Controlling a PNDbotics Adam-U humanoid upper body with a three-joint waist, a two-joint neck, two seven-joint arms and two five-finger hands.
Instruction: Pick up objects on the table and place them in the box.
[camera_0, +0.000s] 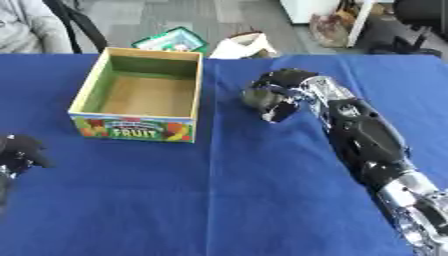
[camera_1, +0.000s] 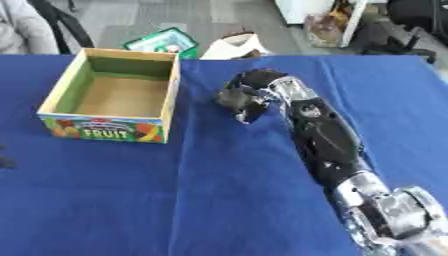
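Observation:
The open cardboard box (camera_0: 136, 122), with a "FRUIT" label on its front and a green inside, stands on the blue table at the left. Nothing shows inside it. My right hand (camera_0: 282, 89) is just right of the box, down on the cloth. Its fingers are curled round a small olive-grey thing (camera_0: 256, 96), which they mostly hide. My left hand (camera_0: 19, 152) shows as a dark shape near the lower left edge, low over the cloth and apart from the box.
The blue cloth (camera_0: 219, 200) covers the whole table. Beyond the far edge, on the floor, lie a green carton (camera_0: 172, 40) and a white bag (camera_0: 241, 46). A seated person and a chair are at the top left.

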